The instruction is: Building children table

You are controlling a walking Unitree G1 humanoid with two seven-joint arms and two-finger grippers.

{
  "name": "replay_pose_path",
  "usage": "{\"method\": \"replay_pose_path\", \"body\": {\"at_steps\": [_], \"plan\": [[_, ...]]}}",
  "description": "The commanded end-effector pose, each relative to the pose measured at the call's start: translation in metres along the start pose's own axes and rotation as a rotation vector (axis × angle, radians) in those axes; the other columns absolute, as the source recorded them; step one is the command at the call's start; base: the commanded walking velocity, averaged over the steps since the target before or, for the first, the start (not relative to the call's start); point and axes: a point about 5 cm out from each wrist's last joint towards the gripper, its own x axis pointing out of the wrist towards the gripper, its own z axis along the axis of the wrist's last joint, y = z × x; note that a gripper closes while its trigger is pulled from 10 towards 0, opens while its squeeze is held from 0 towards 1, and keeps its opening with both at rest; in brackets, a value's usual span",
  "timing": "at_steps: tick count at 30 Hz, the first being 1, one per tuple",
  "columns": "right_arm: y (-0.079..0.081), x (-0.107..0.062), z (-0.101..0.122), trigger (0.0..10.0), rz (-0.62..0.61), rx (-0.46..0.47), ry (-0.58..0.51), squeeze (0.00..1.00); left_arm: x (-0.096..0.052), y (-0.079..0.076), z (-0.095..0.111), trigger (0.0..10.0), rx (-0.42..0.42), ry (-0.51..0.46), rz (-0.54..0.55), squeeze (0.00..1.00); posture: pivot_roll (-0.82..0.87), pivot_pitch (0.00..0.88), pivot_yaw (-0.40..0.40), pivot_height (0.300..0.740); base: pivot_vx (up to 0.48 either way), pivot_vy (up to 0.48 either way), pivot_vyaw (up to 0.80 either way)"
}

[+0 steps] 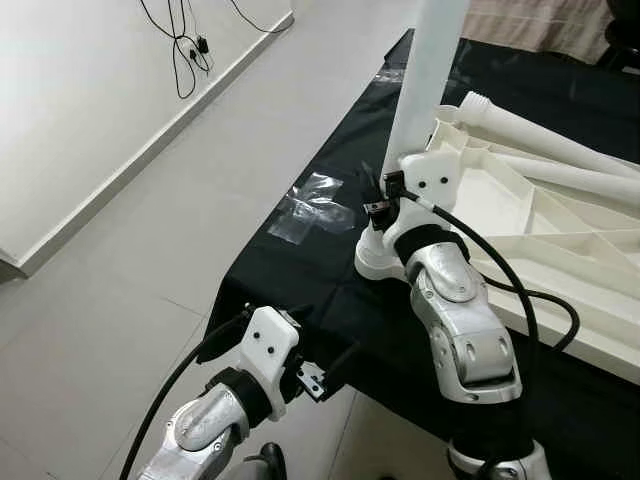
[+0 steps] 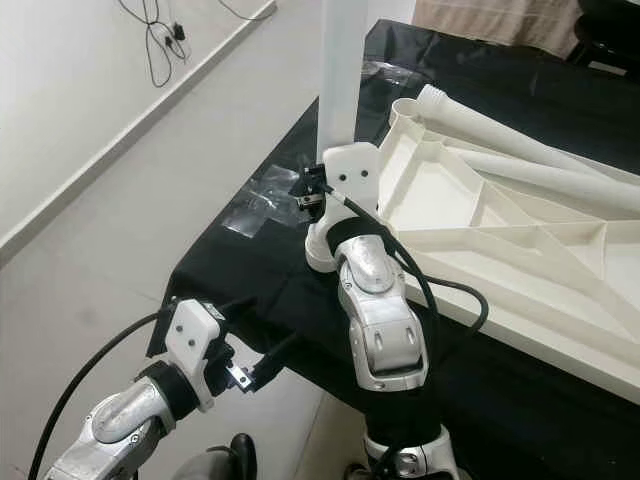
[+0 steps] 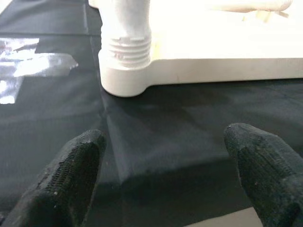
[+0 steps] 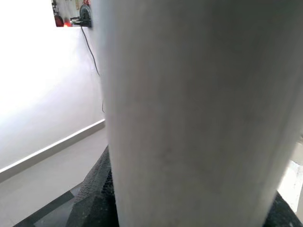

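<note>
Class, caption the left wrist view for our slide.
Open left gripper hovers over black cloth, facing the white threaded table leg in its corner socket.

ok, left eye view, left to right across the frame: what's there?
Cables on the wall → left gripper at the near edge of the black cloth → clear tape strips on the cloth → upright white table leg with the right gripper on it → upside-down white tabletop.

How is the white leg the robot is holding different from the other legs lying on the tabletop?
The held leg stands upright in the tabletop's corner socket, gripped by the right gripper; the loose legs lie flat on the upturned tabletop, untouched. Both are white plastic tubes with threaded ends.
</note>
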Motion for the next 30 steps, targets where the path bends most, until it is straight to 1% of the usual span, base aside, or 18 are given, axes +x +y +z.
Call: {"method": "replay_pose_path", "body": {"at_steps": [1, 2, 5, 7, 8, 9, 10, 11, 12, 13, 16, 17, 19, 22, 23, 24, 27, 30], "plan": [[-0.011, -0.004, -0.043, 10.0, -0.031, 0.02, 0.217, 0.0, -0.003, 0.001, -0.005, 10.0, 0.003, 0.022, -0.003, 0.0, 0.06, 0.255, 0.016, 0.74, 0.0, 0.0, 0.0], [-0.011, 0.0, -0.038, 10.0, -0.008, 0.05, 0.183, 1.0, -0.003, 0.001, -0.005, 10.0, 0.002, 0.022, -0.005, 0.0, 0.06, 0.256, 0.016, 0.74, 0.0, 0.0, 0.0], [-0.011, 0.002, -0.034, 10.0, 0.007, 0.07, 0.16, 1.0, -0.003, 0.001, -0.005, 10.0, 0.002, 0.021, -0.006, 0.0, 0.06, 0.256, 0.016, 0.74, 0.0, 0.0, 0.0], [-0.015, 0.013, -0.018, 10.0, 0.074, 0.123, 0.08, 1.0, -0.002, 0.0, -0.005, 10.0, 0.001, 0.018, -0.006, 0.0, 0.06, 0.262, 0.014, 0.74, 0.0, 0.0, 0.0], [-0.015, 0.013, -0.018, 10.0, 0.074, 0.123, 0.08, 1.0, -0.002, 0.0, -0.005, 10.0, 0.001, 0.018, -0.006, 0.0, 0.06, 0.262, 0.014, 0.74, 0.0, 0.0, 0.0], [-0.016, 0.021, -0.004, 10.0, 0.164, 0.163, 0.016, 0.61, -0.002, 0.0, -0.005, 10.0, 0.001, 0.015, -0.005, 0.0, 0.06, 0.265, 0.012, 0.74, 0.0, 0.0, 0.0], [-0.016, 0.021, -0.004, 10.0, 0.164, 0.163, 0.016, 0.61, -0.002, 0.0, -0.005, 10.0, 0.001, 0.015, -0.005, 0.0, 0.06, 0.265, 0.012, 0.74, 0.0, 0.0, 0.0], [-0.016, 0.025, 0.004, 10.0, 0.229, 0.182, -0.017, 0.0, -0.001, 0.0, -0.005, 10.0, 0.001, 0.013, -0.003, 0.0, 0.06, 0.266, 0.01, 0.74, 0.0, 0.0, 0.0], [-0.017, 0.027, 0.009, 10.0, 0.272, 0.193, -0.036, 0.0, -0.001, 0.0, -0.004, 10.0, 0.001, 0.012, -0.002, 0.0, 0.06, 0.266, 0.01, 0.74, 0.0, 0.0, 0.0], [-0.019, 0.03, 0.014, 10.0, 0.316, 0.172, -0.05, 0.0, -0.001, 0.0, -0.004, 10.0, 0.001, 0.011, -0.001, 0.0, 0.06, 0.268, 0.008, 0.74, 0.0, 0.0, 0.0], [-0.022, 0.033, 0.016, 10.0, 0.339, 0.153, -0.05, 0.0, -0.001, 0.0, -0.004, 10.0, 0.002, 0.01, 0.0, 0.0, 0.06, 0.269, 0.007, 0.74, 0.0, 0.0, 0.0], [-0.027, 0.037, 0.017, 0.0, 0.348, 0.14, -0.043, 0.0, -0.001, 0.0, -0.004, 10.0, 0.002, 0.009, 0.001, 0.0, 0.07, 0.269, 0.004, 0.74, 0.0, 0.0, 0.0], [-0.036, 0.046, 0.016, 0.0, 0.357, 0.072, 0.013, 0.0, 0.0, 0.0, -0.004, 10.0, 0.003, 0.006, 0.006, 0.0, 0.06, 0.272, -0.006, 0.74, 0.0, 0.0, 0.0], [-0.039, 0.049, 0.015, 0.0, 0.352, 0.054, 0.039, 0.0, -0.001, 0.0, -0.004, 10.0, 0.004, 0.005, 0.007, 0.0, 0.06, 0.272, -0.006, 0.74, 0.0, 0.0, 0.0], [-0.039, 0.05, 0.012, 0.0, 0.349, 0.012, 0.068, 0.0, 0.0, 0.0, -0.004, 10.0, 0.003, 0.004, 0.011, 0.0, 0.07, 0.273, -0.011, 0.74, 0.0, 0.0, 0.0], [-0.039, 0.05, 0.012, 0.0, 0.349, 0.012, 0.068, 0.0, 0.0, 0.0, -0.004, 10.0, 0.003, 0.004, 0.011, 0.0, 0.07, 0.273, -0.011, 0.74, 0.0, 0.0, 0.0], [-0.039, 0.051, 0.006, 0.0, 0.296, -0.032, 0.11, 0.0, -0.004, 0.016, 0.0, 10.0, -0.013, -0.007, 0.085, 0.0, 0.08, 0.271, -0.009, 0.74, 0.0, 0.0, 0.0], [-0.04, 0.051, 0.005, 0.0, 0.284, -0.044, 0.112, 0.0, -0.006, 0.021, 0.0, 10.0, -0.013, -0.007, 0.103, 0.0, 0.08, 0.271, -0.009, 0.74, 0.0, 0.0, 0.0]]}}
